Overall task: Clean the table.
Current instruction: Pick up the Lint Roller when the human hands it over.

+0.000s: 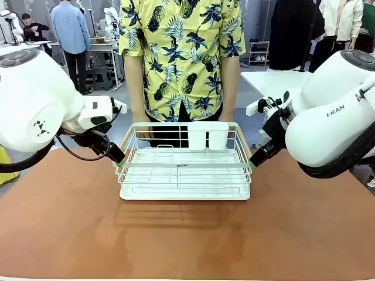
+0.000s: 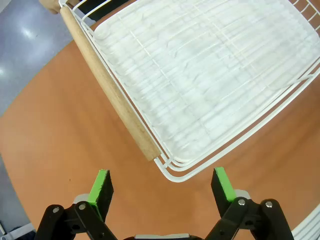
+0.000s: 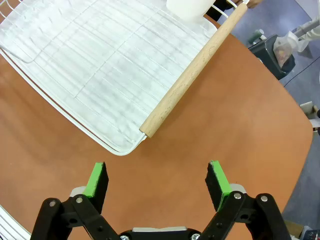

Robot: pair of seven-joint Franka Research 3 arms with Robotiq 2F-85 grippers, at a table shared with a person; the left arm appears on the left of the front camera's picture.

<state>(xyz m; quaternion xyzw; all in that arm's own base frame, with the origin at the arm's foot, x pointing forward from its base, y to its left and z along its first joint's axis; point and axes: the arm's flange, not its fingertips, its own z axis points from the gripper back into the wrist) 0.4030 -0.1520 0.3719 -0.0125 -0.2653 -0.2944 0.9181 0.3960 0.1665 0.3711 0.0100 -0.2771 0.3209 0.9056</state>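
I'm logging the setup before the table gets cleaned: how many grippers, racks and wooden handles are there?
Grippers: 2 (left gripper, right gripper, both open)
Racks: 1 (rack)
Wooden handles: 2 (left handle, right handle)
Total: 5

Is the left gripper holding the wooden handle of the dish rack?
No, the left gripper stands open, short of the wooden handle of the dish rack.
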